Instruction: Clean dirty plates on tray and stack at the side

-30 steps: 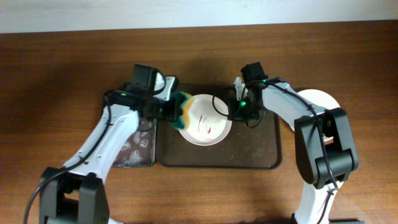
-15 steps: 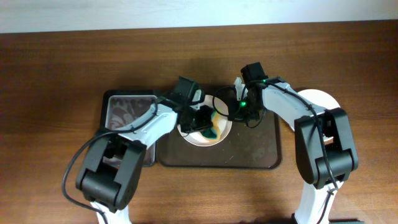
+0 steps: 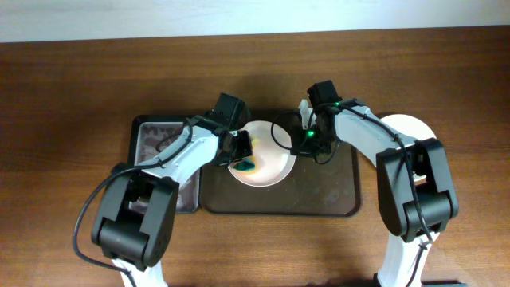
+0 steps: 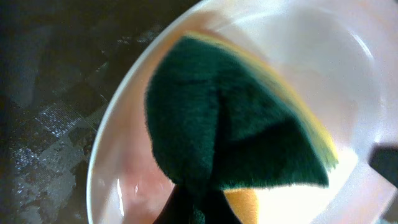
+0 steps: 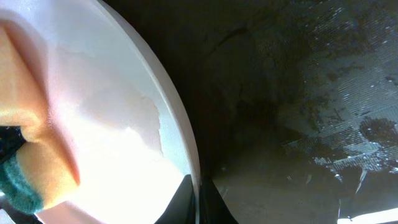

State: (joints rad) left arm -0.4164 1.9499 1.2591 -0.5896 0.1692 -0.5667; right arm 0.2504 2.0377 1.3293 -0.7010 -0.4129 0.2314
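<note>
**Tray** [image 3: 327, 195]: dark brown, rounded corners, low rim. It lies flat at mid-tabletop [image 3: 72, 96], its long axis running left to right in the overhead view. The wrist views show a wet sheen on its surface [image 4: 50, 118] [image 5: 323, 106].

**Plate** [image 3: 271, 163]: white, round and shallow, so it has no long axis. It lies face up on the tray's left-centre part. Both wrist views show a faint pink tint on its inside [image 4: 134, 177] [image 5: 106, 106].

**Second plate** [image 3: 410, 126]: white, on the tabletop just right of the tray, partly hidden by the right arm.

**Sponge** [image 3: 245, 164]: green scouring face over a yellow-orange body, pressed on the left half of the plate. In the left wrist view it is pinched into a fold [image 4: 230, 130], the crease running up from the grip, green side to the camera. Its orange edge shows in the right wrist view [image 5: 34, 137].

**Left fingers** [image 3: 241, 151]: closed tight on the sponge's folded end [image 4: 193, 208], over the plate's left side.

**Right fingers** [image 3: 303, 143]: nearly closed, clamped on the plate's right rim, one finger on each side of it [image 5: 205, 200].

**Black tray** [image 3: 163, 199]: smaller, with a greyish inside. It sits just left of the tray, its long axis running front to back.
</note>
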